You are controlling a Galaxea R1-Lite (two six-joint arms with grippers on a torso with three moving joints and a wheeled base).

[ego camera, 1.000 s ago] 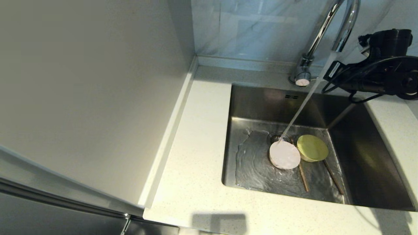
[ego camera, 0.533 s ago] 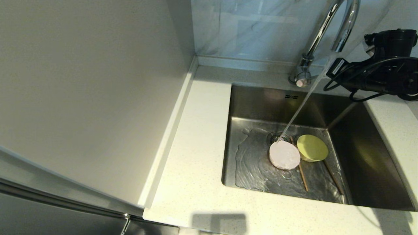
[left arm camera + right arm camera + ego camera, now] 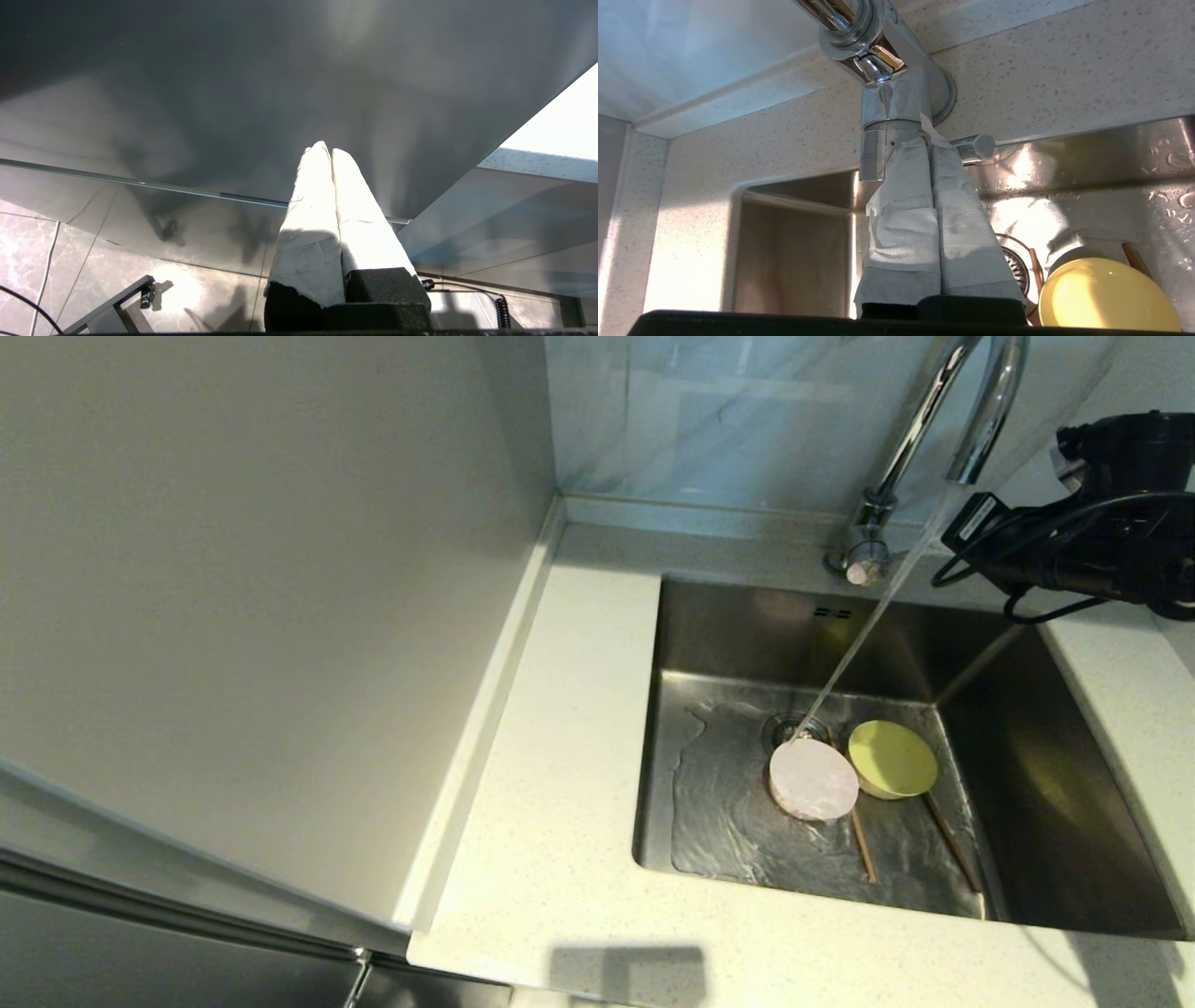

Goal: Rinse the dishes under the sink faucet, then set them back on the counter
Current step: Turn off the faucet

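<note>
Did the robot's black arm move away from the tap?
Yes. The right arm slid toward the right edge of the head view, away from the tap, which stayed put.

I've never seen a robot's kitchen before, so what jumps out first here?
Water streams from the chrome faucet onto a pale pink bowl in the steel sink, with a yellow-green bowl touching it and two chopsticks lying beneath. The right gripper, fingers together, sits at the faucet's lever.

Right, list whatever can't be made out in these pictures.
Faucet top: cut off by the head view's upper edge.
Far ends of the chopsticks: under the pink bowl and yellow-green bowl.
Right gripper: behind its own wrist in the head view.
Left gripper: outside the head view.
</note>
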